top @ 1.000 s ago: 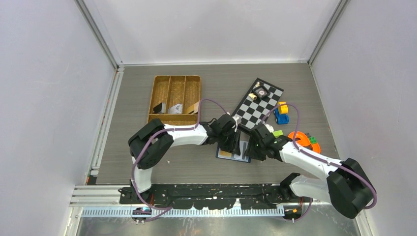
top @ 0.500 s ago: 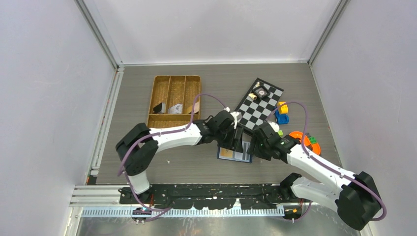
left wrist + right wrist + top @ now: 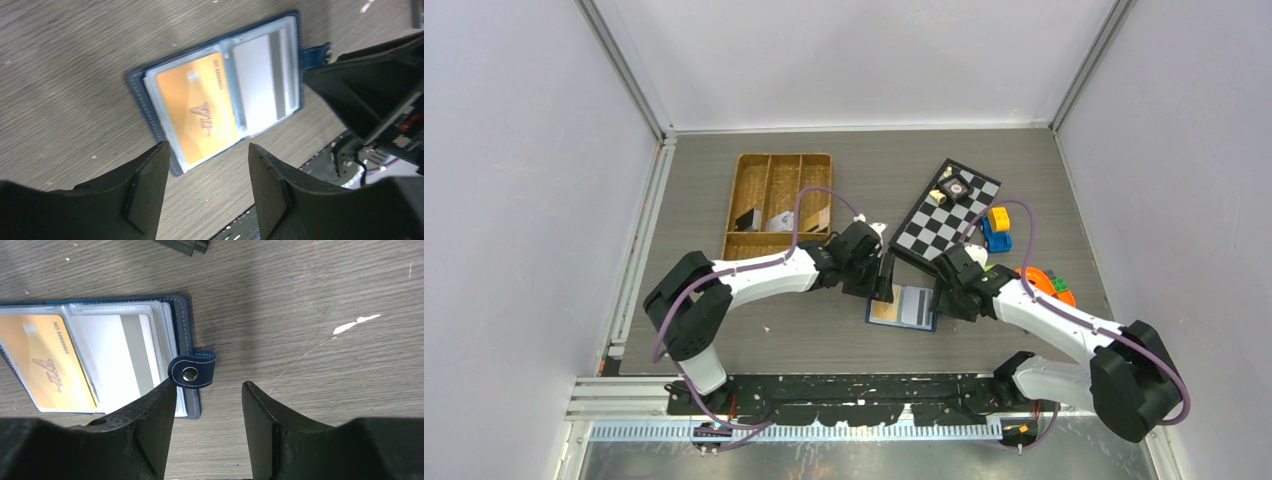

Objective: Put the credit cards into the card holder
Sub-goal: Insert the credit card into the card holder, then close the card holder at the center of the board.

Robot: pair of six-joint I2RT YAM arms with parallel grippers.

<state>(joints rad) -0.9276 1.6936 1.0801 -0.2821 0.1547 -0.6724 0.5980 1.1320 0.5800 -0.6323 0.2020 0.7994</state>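
The navy card holder [image 3: 902,307] lies open and flat on the table between my two grippers. An orange-tan credit card [image 3: 197,107] sits in its left clear pocket, and a white credit card with a grey stripe [image 3: 260,82] in its right one. The snap tab [image 3: 192,372] sticks out from the holder's right edge. My left gripper [image 3: 886,280] hovers open at the holder's upper left corner, holding nothing. Just off the holder's right edge, my right gripper [image 3: 946,295] is also open, its left finger next to the tab. In the wrist views, left gripper [image 3: 207,150] and right gripper [image 3: 208,385] show table and an edge of the card holder between their fingers.
A brown wicker compartment tray [image 3: 779,200] stands at the back left. A checkerboard [image 3: 949,220] with small pieces lies behind the right arm, with a blue toy car [image 3: 996,238] and an orange plate of toys [image 3: 1044,285] to its right.
Both grippers have opened and drawn back off the card holder. The left arm has moved left and the right one slightly back, so the open holder now lies uncovered.
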